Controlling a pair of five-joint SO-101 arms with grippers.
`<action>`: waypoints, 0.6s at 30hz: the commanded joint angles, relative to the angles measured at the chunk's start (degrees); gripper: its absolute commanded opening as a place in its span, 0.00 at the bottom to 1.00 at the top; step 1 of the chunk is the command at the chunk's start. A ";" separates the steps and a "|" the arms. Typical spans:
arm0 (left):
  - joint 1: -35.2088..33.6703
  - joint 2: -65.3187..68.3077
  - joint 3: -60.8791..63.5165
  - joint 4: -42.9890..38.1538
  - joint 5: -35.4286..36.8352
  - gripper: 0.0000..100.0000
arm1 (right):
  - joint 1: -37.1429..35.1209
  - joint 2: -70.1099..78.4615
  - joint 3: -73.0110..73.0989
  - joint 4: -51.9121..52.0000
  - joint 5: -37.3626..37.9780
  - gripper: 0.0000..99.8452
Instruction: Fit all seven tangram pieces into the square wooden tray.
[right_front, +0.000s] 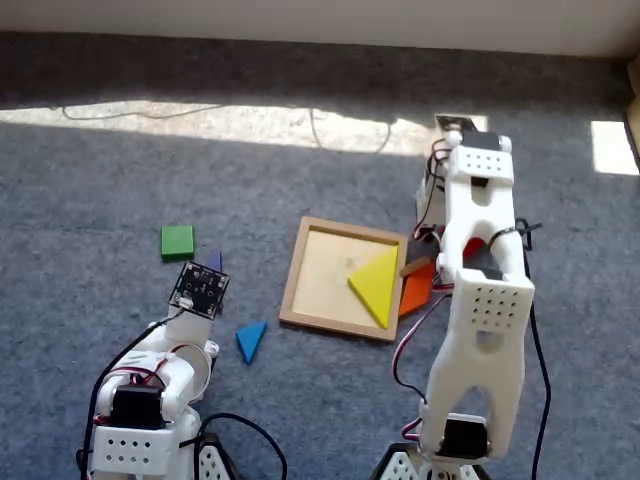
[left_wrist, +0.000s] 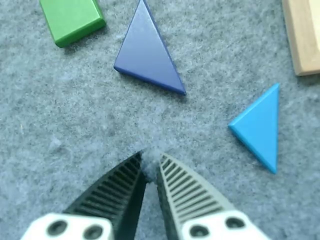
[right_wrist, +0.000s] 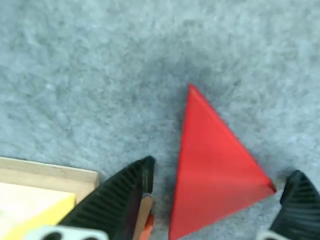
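Centre of the high view: one square wooden tray (right_front: 295, 270), with one yellow triangle (right_front: 378, 283) lying inside, toward its right edge. Just right of the tray, one orange piece (right_front: 417, 291). Left of centre, three loose pieces on the grey carpet (right_front: 100, 200): one green square (right_front: 178, 241), one dark blue triangle (left_wrist: 147, 55), one light blue triangle (right_front: 251, 340). Right gripper (right_wrist: 222, 169) spread wide, astride one red triangle (right_wrist: 210, 150). Left gripper (left_wrist: 151, 161) all but closed on nothing, near both blue triangles.

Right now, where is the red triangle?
In the right wrist view the red triangle lies flat on the grey carpet, framed by the open right gripper, just outside a corner of the wooden tray.
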 joint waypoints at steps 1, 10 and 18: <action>-0.66 -0.66 1.19 0.18 0.09 0.01 | -0.40 0.31 -2.07 2.51 0.35 0.32; -0.66 -0.66 1.19 0.18 0.09 0.01 | 1.71 0.31 -4.97 4.09 0.26 0.28; -0.66 -0.66 1.19 0.18 0.09 0.01 | 1.54 -1.45 -12.26 12.97 0.44 0.28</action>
